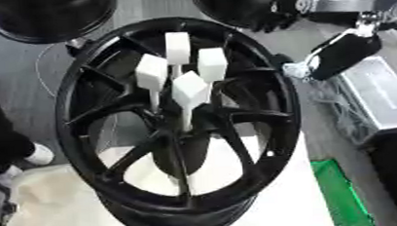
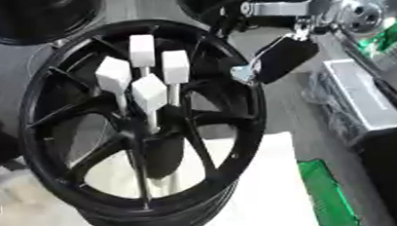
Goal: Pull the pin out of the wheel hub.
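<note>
Standing in the hub at frame centre are four white pins, block-headed, thin-stemmed, close together; heads nearly touch. All four seated, none pulled. The wheel is black, spoked, tilted toward the camera, filling the middle of both views.

Right robot hand at upper right, just off the rim, well apart from the pins. It shows as a dark mass with a small pale part at its lower left; whether the fingers are spread or curled, I cannot tell. It holds no pin. Left robot hand: not seen in either view.

Risks, as judged:
- Heads crowd each other, so fingers closing on one pin could knock or catch a neighbour.
- Stems are thin; a sideways pull might bend or jam the pin in its hole instead of freeing it.
- Wheel leans and seems to rest on soft cloth; pulling off-axis could rock or shift it.
- Reaching in past the rim, the hand could strike a spoke.

Surface: the wheel sits on white cloth, with something green at lower right. Grey floor beyond. Two more dark wheels at the top edge; a grey box at right.
</note>
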### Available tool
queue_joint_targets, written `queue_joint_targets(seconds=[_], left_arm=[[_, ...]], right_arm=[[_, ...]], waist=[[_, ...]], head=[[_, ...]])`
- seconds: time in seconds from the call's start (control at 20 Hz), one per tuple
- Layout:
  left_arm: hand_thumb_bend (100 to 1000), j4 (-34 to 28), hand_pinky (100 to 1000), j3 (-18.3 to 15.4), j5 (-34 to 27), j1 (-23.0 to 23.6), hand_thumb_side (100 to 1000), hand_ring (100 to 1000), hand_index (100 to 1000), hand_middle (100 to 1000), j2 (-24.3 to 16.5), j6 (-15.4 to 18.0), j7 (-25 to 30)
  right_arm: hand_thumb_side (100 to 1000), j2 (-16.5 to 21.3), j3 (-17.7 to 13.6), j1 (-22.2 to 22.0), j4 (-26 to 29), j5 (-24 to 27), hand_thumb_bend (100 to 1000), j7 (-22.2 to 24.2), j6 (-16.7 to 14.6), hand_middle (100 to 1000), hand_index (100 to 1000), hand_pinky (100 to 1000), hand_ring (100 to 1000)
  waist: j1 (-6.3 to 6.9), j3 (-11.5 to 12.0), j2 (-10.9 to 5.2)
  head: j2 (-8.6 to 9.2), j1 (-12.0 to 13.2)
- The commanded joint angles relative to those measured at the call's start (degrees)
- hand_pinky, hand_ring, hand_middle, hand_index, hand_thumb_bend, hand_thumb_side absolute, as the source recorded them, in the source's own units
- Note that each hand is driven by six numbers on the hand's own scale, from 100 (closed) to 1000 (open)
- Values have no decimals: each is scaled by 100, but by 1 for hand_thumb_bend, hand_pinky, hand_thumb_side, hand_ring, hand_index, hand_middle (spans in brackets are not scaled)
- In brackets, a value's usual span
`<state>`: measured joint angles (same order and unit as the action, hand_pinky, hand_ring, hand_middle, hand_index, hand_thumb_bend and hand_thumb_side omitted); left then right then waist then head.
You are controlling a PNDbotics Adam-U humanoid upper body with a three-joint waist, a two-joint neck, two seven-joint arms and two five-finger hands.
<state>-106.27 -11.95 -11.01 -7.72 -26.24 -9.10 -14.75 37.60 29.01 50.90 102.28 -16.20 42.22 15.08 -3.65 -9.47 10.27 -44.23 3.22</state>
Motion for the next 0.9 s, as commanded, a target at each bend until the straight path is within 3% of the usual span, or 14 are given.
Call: queue_joint_targets(seconds=[0.05,0.9], left_arm=[[100,-61,617,-66,25,-40,854,742,771,671,-163,0,-13],[100,-53,617,-45,19,-91,852,742,771,670,-173,2,25]], right_arm=[[240,20,-65,96,-36,-138,100,-72,8,856,1000,900,903],[235,-299,80,320,-320,-213,100,-196,-103,864,1000,910,905]], waist=[[33,6,-127],[26,158,-137]], head=[[11,-6],[11,-177]])
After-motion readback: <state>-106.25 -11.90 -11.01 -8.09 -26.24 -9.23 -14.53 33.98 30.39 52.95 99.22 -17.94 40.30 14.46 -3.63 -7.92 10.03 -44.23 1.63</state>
